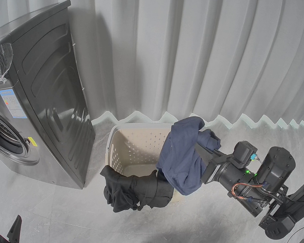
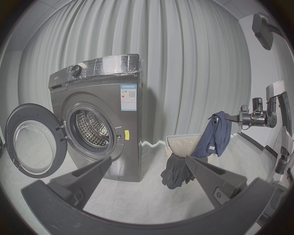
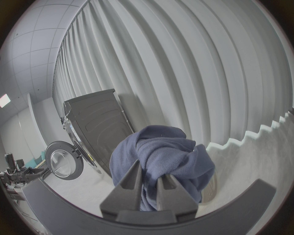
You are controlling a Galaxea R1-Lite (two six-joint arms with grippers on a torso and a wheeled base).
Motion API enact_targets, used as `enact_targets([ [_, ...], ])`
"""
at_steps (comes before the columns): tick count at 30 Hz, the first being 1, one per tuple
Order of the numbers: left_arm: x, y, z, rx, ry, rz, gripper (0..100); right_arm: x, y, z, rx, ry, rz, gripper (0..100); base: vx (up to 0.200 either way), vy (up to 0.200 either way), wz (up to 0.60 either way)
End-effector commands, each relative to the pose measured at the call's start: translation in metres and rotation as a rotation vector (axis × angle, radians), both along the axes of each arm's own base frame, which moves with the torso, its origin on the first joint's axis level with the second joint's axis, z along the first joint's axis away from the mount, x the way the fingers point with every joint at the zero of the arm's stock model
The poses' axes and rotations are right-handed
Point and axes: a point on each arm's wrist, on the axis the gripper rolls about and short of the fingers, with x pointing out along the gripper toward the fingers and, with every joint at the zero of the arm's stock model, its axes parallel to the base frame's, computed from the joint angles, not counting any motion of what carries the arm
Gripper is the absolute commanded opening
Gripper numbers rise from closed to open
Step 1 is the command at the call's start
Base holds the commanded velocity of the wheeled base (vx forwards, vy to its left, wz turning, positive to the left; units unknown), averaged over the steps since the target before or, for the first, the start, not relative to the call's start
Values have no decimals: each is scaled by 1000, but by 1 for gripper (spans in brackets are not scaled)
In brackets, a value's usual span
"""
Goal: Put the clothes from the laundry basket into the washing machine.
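Pleated curtains [image 1: 200, 43] behind; left wrist view shows the washing machine drum [image 2: 92, 128], centre left. Right gripper [image 3: 150, 174] clamps navy garment [image 3: 165, 150]; left gripper [image 2: 147, 159] gapes.

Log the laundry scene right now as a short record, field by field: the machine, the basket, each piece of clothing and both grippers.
washing machine: grey front-loader, on the robot's left of the basket
door: swung fully open
laundry basket: cream, perforated, standing before the curtain
blue garment: lifted, hanging over the basket from the right gripper
black garment: draped over the basket's near rim, partly hanging outside
right gripper: shut on the blue garment
left gripper: open, empty, low, apart from the basket
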Motion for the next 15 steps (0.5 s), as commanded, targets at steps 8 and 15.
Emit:
enact_targets([
  [8,0,0,-5,-2,1,-1,100,-3,-21,24,-28,-122,-138,0,-25,0,0],
  [15,0,0,-5,-2,1,0,100,-6,-22,28,-26,-138,-138,0,-200,0,0],
])
